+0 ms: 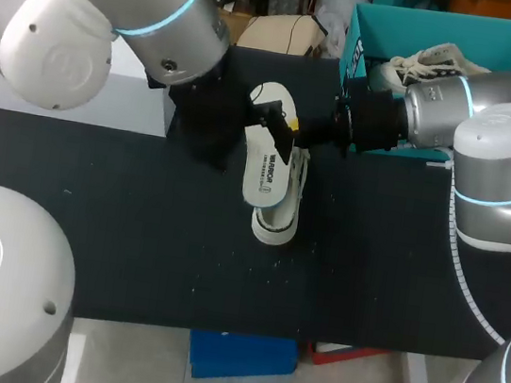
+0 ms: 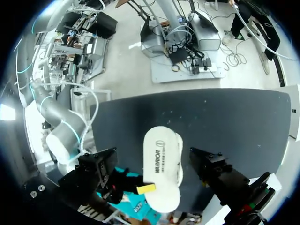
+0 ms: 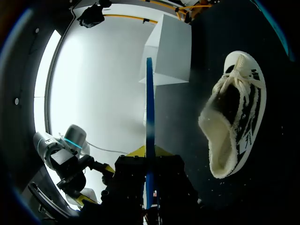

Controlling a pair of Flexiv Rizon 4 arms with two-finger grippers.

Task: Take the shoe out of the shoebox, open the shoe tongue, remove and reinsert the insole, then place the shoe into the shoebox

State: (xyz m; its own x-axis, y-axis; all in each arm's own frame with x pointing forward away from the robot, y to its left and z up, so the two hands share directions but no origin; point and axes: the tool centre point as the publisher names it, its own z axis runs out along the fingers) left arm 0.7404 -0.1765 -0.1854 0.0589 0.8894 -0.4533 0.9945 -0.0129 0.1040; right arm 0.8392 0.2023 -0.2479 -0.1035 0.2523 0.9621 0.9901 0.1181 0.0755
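Shoe is out of the shoebox and on the table, the removed insole is clamped by the right gripper, the left gripper is open and empty, and reinsertion and reboxing are judged outstanding.

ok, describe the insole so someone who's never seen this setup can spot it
Start at the middle of the black table, where a white lace-up sneaker lies. Over it, the right gripper holds a flat white oval insole off the table. Unlike the bulky sneaker, it is a thin sheet with dark print on its face.
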